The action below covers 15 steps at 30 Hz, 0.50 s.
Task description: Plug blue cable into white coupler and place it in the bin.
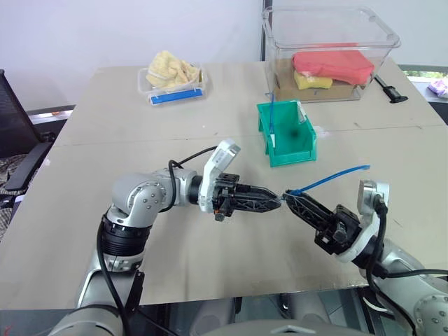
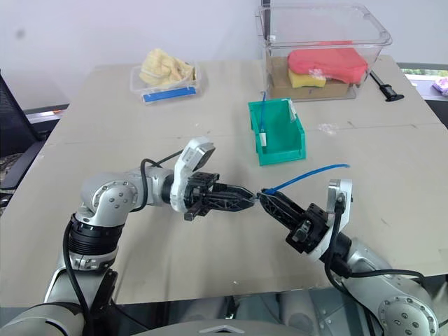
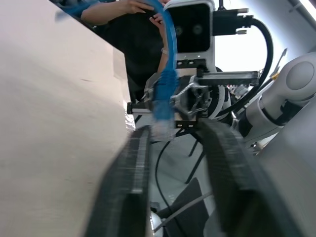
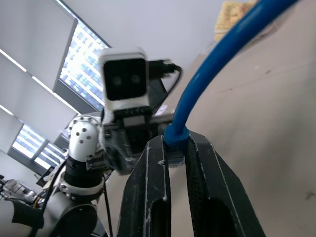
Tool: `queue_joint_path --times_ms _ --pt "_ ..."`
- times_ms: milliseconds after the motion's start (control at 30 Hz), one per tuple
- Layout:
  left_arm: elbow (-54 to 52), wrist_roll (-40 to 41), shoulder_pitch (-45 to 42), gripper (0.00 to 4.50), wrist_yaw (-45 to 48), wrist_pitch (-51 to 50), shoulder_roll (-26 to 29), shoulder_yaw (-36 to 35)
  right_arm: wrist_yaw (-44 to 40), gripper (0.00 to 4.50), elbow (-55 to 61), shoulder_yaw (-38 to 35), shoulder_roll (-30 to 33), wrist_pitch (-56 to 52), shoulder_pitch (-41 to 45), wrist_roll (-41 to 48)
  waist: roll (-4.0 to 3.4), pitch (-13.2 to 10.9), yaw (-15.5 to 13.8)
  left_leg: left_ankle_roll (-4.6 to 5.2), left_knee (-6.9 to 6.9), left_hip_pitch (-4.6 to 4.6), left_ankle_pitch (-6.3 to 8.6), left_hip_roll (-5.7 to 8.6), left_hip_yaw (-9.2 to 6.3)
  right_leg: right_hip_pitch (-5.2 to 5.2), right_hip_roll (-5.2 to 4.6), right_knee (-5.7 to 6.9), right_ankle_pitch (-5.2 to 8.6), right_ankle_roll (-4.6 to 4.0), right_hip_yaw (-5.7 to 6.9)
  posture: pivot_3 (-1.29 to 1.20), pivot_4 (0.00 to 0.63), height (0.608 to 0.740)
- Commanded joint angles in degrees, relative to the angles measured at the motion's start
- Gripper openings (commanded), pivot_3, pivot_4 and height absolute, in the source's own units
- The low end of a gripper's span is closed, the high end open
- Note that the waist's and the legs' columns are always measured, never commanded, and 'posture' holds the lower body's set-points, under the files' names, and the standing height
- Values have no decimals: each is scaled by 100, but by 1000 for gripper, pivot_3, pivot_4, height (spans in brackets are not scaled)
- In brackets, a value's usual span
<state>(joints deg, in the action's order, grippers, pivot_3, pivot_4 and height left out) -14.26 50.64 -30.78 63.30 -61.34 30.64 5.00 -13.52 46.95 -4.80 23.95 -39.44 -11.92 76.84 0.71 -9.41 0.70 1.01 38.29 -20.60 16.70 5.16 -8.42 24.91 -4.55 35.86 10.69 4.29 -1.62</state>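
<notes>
Clamped on the plug end of the blue cable (image 4: pixel 197 94), the right gripper (image 1: pixel 292 200) has its two fingers (image 4: pixel 148 197) pressed against the boot and the clear plug between them. The gripper points nearly level toward the robot's left, above the near part of the table (image 1: pixel 105 126). The rest of the cable arcs up and away to the right in free air, ending above the table surface.

The left gripper (image 1: pixel 269 201) points level toward the right, tip to tip with the right gripper. Its fingers (image 3: pixel 128 192) stand apart, with a clear gap between them in the left wrist view; the cable's plug lies just beyond the gap, and nothing sits between them. The head views do not show the white coupler clearly, and its place cannot be told.

The bin (image 1: pixel 288 155) stands on the table beyond both grippers, well apart from them, with its open top upward. Behind it stands a large clear tub (image 1: pixel 329 49) holding red and yellow items. A small clear tray (image 1: pixel 171 87) with yellow contents sits at the far left of the table.
</notes>
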Motion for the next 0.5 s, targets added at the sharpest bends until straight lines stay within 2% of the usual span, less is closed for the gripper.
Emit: queue_joint_path --times_ms 33,100,200,333,500 --pt "-262 -948 339 2645 62 1336 453 -30 -332 0 10 -33 112 243 69 -237 -1 0 17 0 -2 1 0 -3 4 1 2 0 0 0 -4 0 150 740" --pt "-129 -1649 602 2645 122 2368 727 -67 -613 0 -139 1 180 372 116 -609 -1 1 12 -1 -6 6 0 -6 9 1 5 0 0 -1 -8 0 150 740" --pt "470 -2279 944 2645 120 3569 1164 -584 -1046 0 -540 105 308 594 303 -1327 -2 0 -9 0 -6 5 0 -7 10 1 6 -3 0 -1 -7 0 150 740" --pt "1152 -2608 1279 2645 -46 4277 1367 -1019 -1453 0 -886 197 310 749 485 -1737 -3 -1 -27 2 -6 2 1 -7 5 1 5 -4 0 -1 0 0 150 740" --pt "1178 -2686 1910 2645 -42 4546 1378 -1173 -1803 0 -1120 249 343 809 514 -2043 -3 -1 -34 14 -6 -3 9 -3 6 1 -2 -13 -1 0 0 0 150 740"
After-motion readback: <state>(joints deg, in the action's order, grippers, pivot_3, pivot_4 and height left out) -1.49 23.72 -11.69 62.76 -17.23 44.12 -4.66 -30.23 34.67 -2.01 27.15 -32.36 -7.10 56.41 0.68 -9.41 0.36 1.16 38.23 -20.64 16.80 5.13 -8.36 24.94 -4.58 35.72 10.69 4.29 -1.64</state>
